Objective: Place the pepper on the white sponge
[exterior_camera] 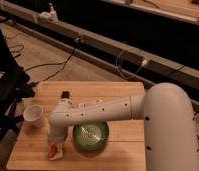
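Observation:
The gripper (55,144) points down at the front left of the wooden table (123,150), mostly hidden under the white arm's wrist (58,125). Right below it a small red-orange pepper (52,149) shows against a small white pad, the white sponge (58,153). The pepper looks to be touching the sponge; I cannot tell whether the gripper still holds it.
A green plate (91,135) lies just right of the gripper, partly under the arm. A white cup (33,115) stands to the left. A small dark object (65,93) sits near the table's back edge. Cables and a black chair lie off the table's left.

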